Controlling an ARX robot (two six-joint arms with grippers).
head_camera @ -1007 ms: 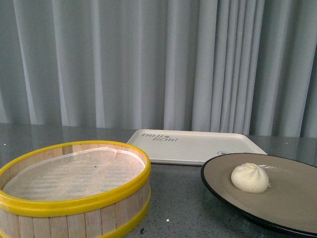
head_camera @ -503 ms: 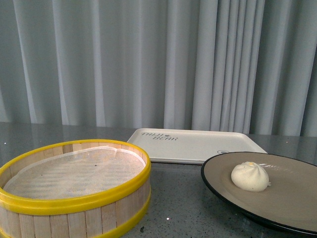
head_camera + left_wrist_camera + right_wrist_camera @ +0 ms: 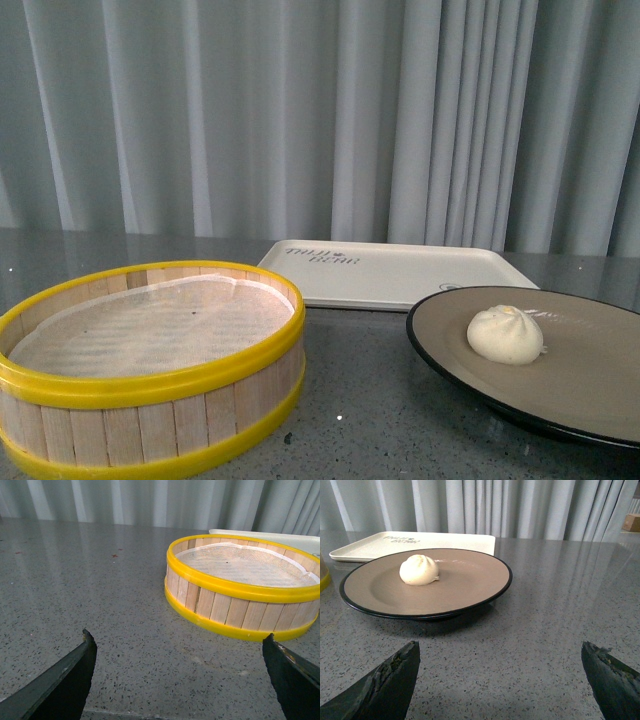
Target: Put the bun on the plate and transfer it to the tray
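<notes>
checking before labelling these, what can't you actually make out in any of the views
Front view: tray lettering too small to read; plate cut off by the right edge.
Left wrist view: steamer basket cut off by the frame edge.
Right wrist view: tray's near rim hidden behind the plate.

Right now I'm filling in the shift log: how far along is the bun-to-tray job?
Done: the small cream-white pleated bun sits on the wide tan black-rimmed plate. In hand: nothing. The left claw and right claw are both open and empty, the right one facing the plate. Left: the plate stands on the grey speckled table, near the flat off-white rectangular tray but not on it.
</notes>
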